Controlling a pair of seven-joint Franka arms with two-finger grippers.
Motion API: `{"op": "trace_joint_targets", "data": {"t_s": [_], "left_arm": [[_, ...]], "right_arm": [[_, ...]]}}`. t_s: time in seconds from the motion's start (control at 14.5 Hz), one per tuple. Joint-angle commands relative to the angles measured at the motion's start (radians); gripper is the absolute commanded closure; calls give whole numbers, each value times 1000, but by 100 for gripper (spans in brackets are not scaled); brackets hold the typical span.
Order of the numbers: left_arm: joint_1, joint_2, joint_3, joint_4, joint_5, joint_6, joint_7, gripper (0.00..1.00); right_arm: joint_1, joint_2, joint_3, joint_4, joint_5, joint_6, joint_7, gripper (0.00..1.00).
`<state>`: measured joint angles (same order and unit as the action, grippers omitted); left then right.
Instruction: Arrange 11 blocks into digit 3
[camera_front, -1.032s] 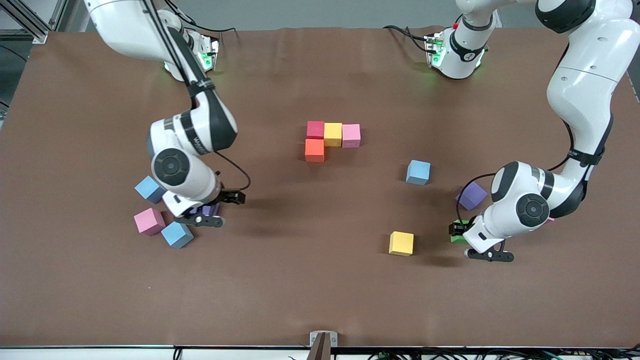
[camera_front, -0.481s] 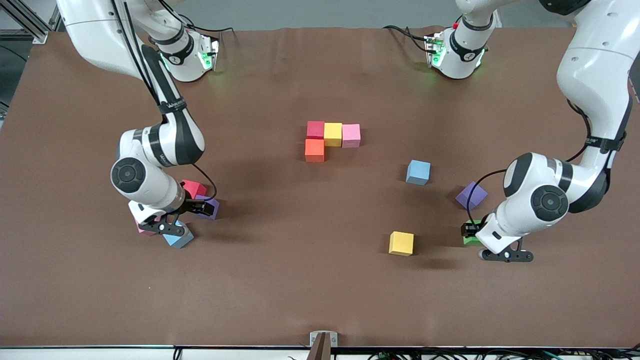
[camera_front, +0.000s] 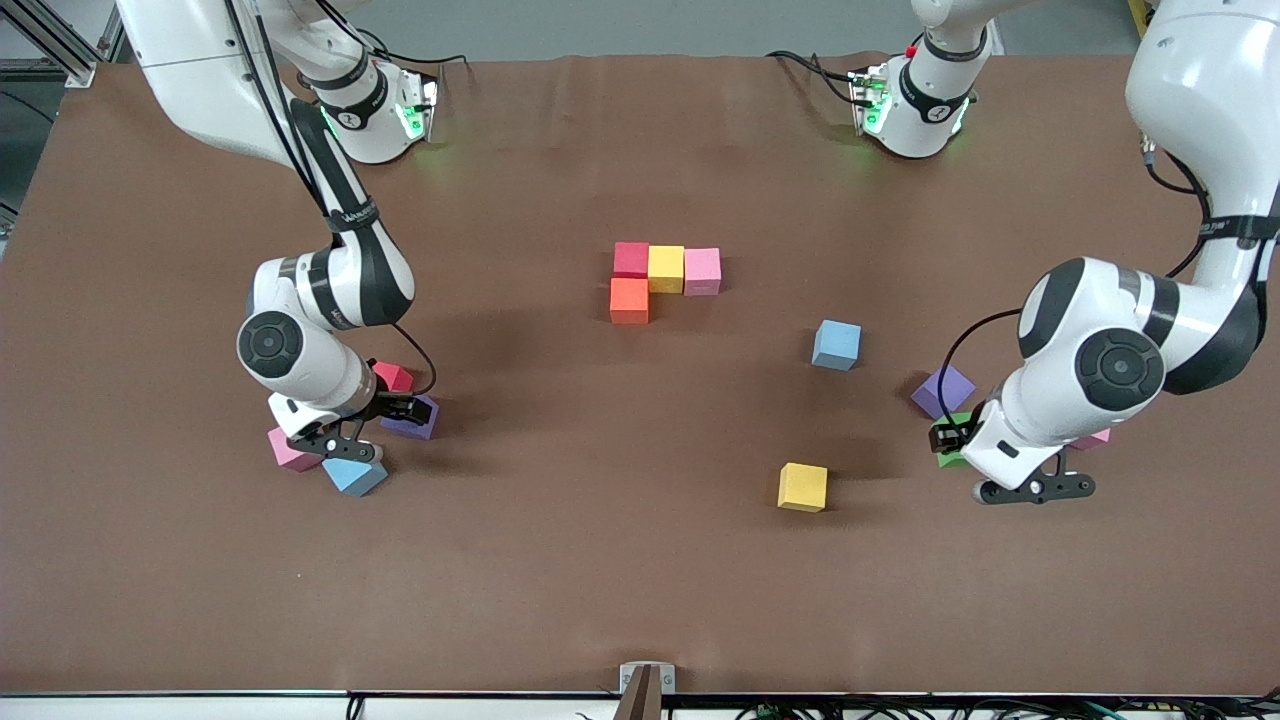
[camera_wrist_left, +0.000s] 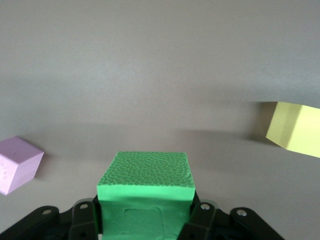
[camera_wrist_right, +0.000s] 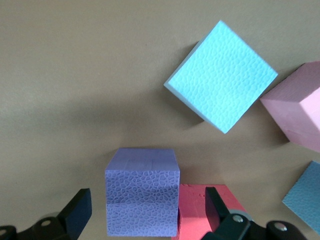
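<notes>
Currently: left tool (camera_wrist_left: 145, 222) clamped on small matte green cube (camera_wrist_left: 145, 192), above brown worktop (camera_front: 600, 560); right tool (camera_wrist_right: 145, 212) spread wide around small matte purple cube (camera_wrist_right: 142, 197), red cube (camera_wrist_right: 202, 212) touching alongside.

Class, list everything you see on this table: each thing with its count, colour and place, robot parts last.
cluster: 4 blocks, red, yellow, pink, orange; touching, mid-table
loose blocks: 4, light blue, purple, yellow, pink partly under the arm; toward the left arm's end
green block: 1; in the left gripper
grouped blocks: 5, red, purple, pink, two light blue; toward the right arm's end
table: 1, brown
left gripper: shut on the green block
right gripper: open around the purple grouped block
</notes>
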<state>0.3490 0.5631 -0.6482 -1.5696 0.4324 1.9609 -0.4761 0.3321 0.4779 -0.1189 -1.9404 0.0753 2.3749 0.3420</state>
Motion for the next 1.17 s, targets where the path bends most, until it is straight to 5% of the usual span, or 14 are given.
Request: {"op": "trace_joint_targets", "data": {"t_s": [0.0,0.62,0.76,1.03,1.1], "left_arm": [[4,-40,-1,11,-50,-37,-7,78],[2,-101,-4,37,-100,-117,-87,78],[1,-107,-7,37,-100,-119,-95,78],[2,-109,-22,48,-100,-119,-95,78],[2,-111,-33,48,-100,-119,-95,78]], "right_arm": [[-12,-2,15,-25,20,23,6,0],[-5,36,16,-25,24,73,5,1],[-2,36,18,-25,24,72,5,17],[-1,36,18,-23,24,60,2,65],[-1,36,22,-20,24,58,0,68]]}}
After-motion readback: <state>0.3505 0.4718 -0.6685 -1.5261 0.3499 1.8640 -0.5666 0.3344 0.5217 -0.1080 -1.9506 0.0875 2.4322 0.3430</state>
